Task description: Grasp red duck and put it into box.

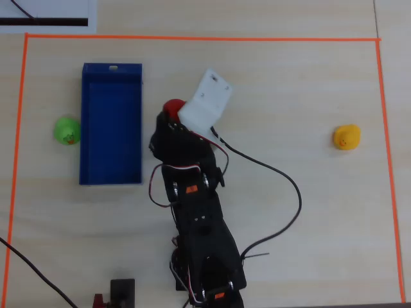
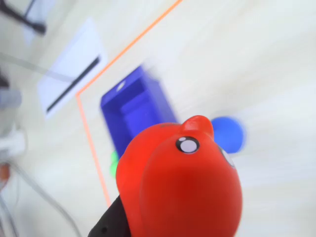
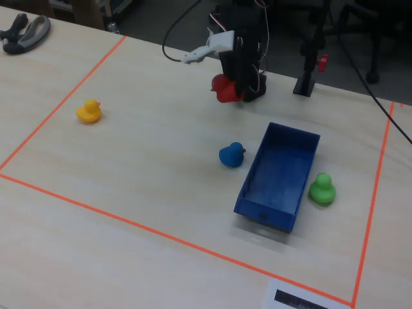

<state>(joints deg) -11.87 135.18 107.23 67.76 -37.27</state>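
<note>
While the gripper (image 3: 226, 90) is closed on the red duck (image 3: 223, 87), the duck hangs clear of the counter (image 3: 148, 167), as the fixed view shows. In the wrist view the red duck (image 2: 180, 187) fills the lower centre of the picture, with a dark gripper finger (image 2: 111, 224) visible under its lower left side; the second finger is hidden.

The relation that governs the coming move is the bearing of the blue box (image 1: 111, 123) from the held duck (image 1: 172, 106). In the overhead view the box lies at roughly 9 o'clock from the duck, close by, with its long axis running 12 to 6 o'clock. The near long wall of the box faces the gripper, so the likely move is a short sideways carry across that wall, followed by release over the open interior.

Other items on the counter: a blue duck (image 3: 231, 155) just beside the box in the fixed view, a green duck (image 1: 67, 131) against the box's far long wall, and a yellow duck (image 1: 346, 136) well apart at 3 o'clock. Orange tape (image 1: 192, 38) borders the work area.
</note>
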